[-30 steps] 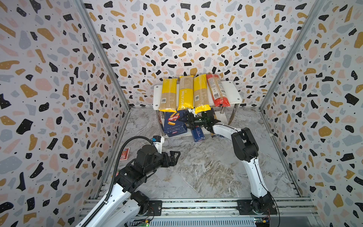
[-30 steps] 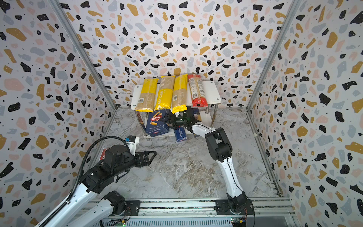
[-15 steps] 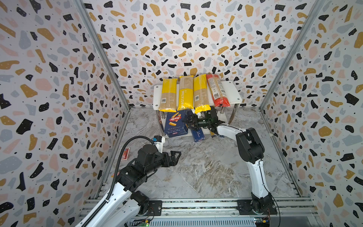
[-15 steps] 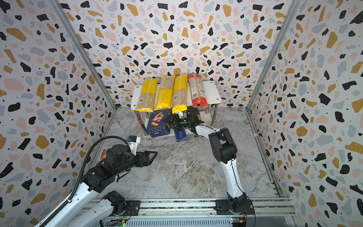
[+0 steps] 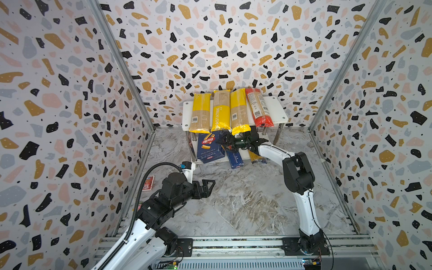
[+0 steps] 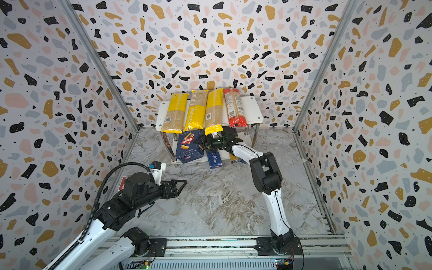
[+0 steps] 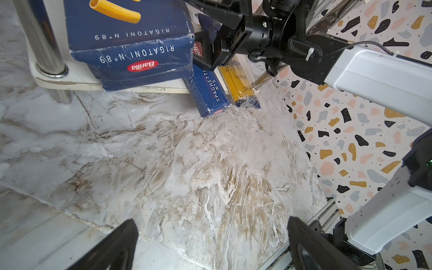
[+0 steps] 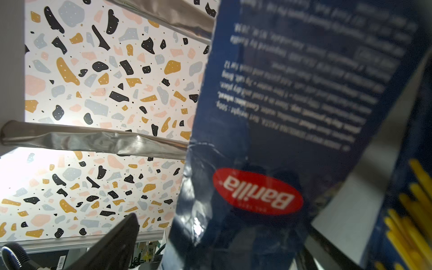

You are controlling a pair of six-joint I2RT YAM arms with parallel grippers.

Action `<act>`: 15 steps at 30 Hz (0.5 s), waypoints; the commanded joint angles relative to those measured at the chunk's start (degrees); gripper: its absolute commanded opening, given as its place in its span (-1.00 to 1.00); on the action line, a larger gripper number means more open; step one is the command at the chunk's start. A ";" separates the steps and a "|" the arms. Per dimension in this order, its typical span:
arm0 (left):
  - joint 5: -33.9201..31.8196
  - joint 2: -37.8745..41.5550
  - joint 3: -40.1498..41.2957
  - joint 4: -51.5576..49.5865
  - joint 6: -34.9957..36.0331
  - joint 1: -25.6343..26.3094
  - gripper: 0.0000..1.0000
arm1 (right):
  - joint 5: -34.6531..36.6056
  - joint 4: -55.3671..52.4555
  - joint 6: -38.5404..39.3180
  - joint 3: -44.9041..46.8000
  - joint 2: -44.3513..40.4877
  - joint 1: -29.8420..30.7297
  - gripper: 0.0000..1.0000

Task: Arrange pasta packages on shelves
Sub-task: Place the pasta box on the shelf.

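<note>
The shelves (image 5: 278, 109) stand at the back wall. Three yellow spaghetti bags (image 5: 221, 111) and a red-orange bag (image 5: 258, 107) lie on the top board. On the lower board (image 7: 70, 81) are a wide Barilla box (image 5: 209, 147), a narrow Barilla box (image 5: 235, 159) and a blue-ended bag (image 5: 256, 157). My right gripper (image 5: 222, 142) reaches under the top board, open, with the wide box's side (image 8: 292, 117) between its fingers and a gap beside one finger (image 8: 112, 245). My left gripper (image 5: 210, 184) hangs open over bare floor, holding nothing.
A small red card-sized pack (image 5: 149, 183) lies on the floor by the left wall. Patterned walls close in three sides. The arms' rail (image 5: 233, 243) runs along the front edge. Chrome legs (image 7: 39, 35) hold up the rack's corners.
My right gripper has crept right along the lower board, and its elbow has swung slightly right. The left arm has stayed still.
</note>
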State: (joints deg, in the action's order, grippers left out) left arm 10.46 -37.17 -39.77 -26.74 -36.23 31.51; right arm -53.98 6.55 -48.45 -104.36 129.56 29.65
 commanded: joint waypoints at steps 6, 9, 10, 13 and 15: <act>0.27 1.09 0.26 0.48 0.45 -0.48 0.99 | -0.47 -5.20 3.41 -6.33 2.11 2.07 0.98; 0.52 0.96 0.39 0.72 0.54 -0.53 0.99 | 0.80 -7.48 4.98 -5.74 1.69 2.43 0.98; 0.69 0.89 0.48 0.90 0.53 -0.48 0.99 | 1.06 -7.50 5.07 -5.12 1.37 2.41 0.98; 1.21 0.90 0.75 1.34 0.37 -0.57 0.99 | 1.20 -6.67 3.97 -3.17 0.56 1.42 0.98; 1.41 1.01 0.72 1.17 0.45 -0.57 0.99 | 0.90 -6.34 3.32 -1.89 -0.34 0.48 0.98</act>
State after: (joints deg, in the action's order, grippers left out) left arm 10.68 -36.60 -39.64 -26.87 -36.21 31.44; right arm -52.25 0.10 -45.71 -107.46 132.79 30.76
